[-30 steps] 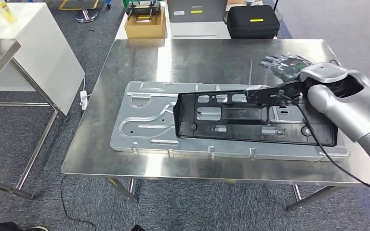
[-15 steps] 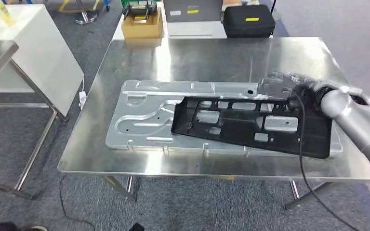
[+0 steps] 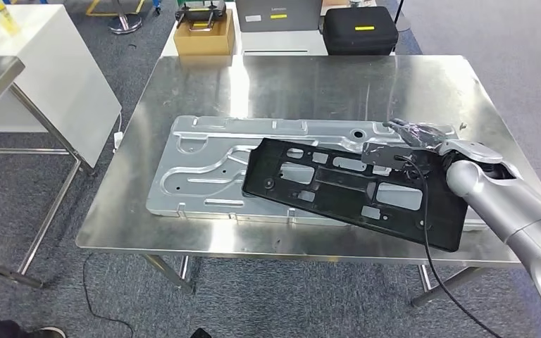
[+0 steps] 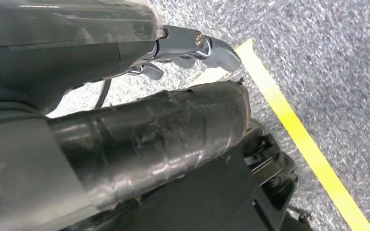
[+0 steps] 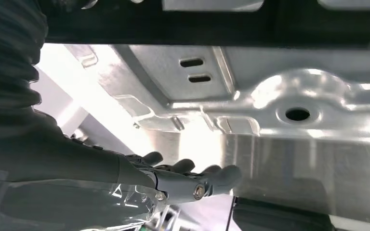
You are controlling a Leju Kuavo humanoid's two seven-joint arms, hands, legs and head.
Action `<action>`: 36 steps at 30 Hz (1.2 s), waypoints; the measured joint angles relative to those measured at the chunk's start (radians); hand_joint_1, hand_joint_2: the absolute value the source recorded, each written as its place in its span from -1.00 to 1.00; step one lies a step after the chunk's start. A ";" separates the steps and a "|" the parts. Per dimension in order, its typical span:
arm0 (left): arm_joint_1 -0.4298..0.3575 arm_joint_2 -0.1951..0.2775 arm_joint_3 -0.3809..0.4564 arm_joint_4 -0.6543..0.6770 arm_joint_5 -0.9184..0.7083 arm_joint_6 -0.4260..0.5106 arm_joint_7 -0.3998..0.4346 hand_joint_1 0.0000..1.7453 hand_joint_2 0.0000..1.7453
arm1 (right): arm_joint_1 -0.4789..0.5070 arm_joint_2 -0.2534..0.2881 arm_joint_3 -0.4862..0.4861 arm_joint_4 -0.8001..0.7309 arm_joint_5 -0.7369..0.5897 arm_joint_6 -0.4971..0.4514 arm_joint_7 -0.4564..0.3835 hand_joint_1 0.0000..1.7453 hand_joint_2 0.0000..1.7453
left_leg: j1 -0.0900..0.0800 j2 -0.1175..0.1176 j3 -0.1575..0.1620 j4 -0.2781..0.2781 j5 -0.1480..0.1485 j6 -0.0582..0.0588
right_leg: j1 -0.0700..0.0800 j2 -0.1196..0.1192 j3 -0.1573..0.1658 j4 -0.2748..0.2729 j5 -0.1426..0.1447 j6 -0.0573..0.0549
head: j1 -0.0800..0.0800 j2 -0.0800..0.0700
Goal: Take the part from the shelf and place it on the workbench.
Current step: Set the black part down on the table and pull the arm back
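A long black plastic part (image 3: 338, 186) with several cut-outs is held slanted above a silver pressed-metal plate (image 3: 204, 165) on the steel workbench (image 3: 310, 84). Its near right corner reaches close to the bench's front edge. My right hand (image 3: 407, 137) is at the part's far edge, right of the middle, and grips that edge with the thumb while the other fingers stretch out over the plate. In the right wrist view those fingers (image 5: 192, 175) hover above the plate (image 5: 289, 96), with the part (image 5: 173, 26) beside them. My left hand (image 4: 192, 48) hangs over grey carpet and holds nothing.
Behind the bench stand a cardboard box (image 3: 203, 36), a grey case (image 3: 280, 14) and a black case (image 3: 361, 29). A white table (image 3: 42, 70) is at the left. A black cable (image 3: 430, 232) hangs from my right arm across the part. A yellow line (image 4: 298, 130) marks the floor.
The black part has come down from a tilted, lifted pose but is still held slanted above the plate. My right hand has dropped with it, toward me.
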 joint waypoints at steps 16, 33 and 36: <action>0.000 -0.015 -0.020 0.000 -0.010 -0.015 0.008 -1.00 -1.00 | 0.166 0.189 -0.039 -0.151 0.841 -0.339 0.101 -1.00 -1.00 | 0.013 -0.016 0.001 -0.003 0.008 -0.048 | -0.011 0.000 0.004 0.006 -0.013 0.014 | -0.004 0.000; -0.001 -0.018 -0.043 0.000 -0.024 -0.026 0.021 -1.00 -1.00 | 0.167 0.290 -0.137 -0.166 1.133 -0.311 0.098 -1.00 0.00 | 0.044 -0.021 -0.008 -0.007 0.016 -0.071 | -0.027 -0.005 0.007 -0.014 -0.001 0.048 | -0.005 0.000; -0.003 -0.018 -0.048 0.000 -0.025 -0.029 0.023 -1.00 -1.00 | 0.139 0.311 -0.166 -0.147 1.110 -0.289 0.097 -1.00 1.00 | 0.040 -0.020 -0.007 -0.016 0.025 -0.047 | -0.022 -0.006 -0.044 0.101 -0.072 0.045 | -0.004 0.000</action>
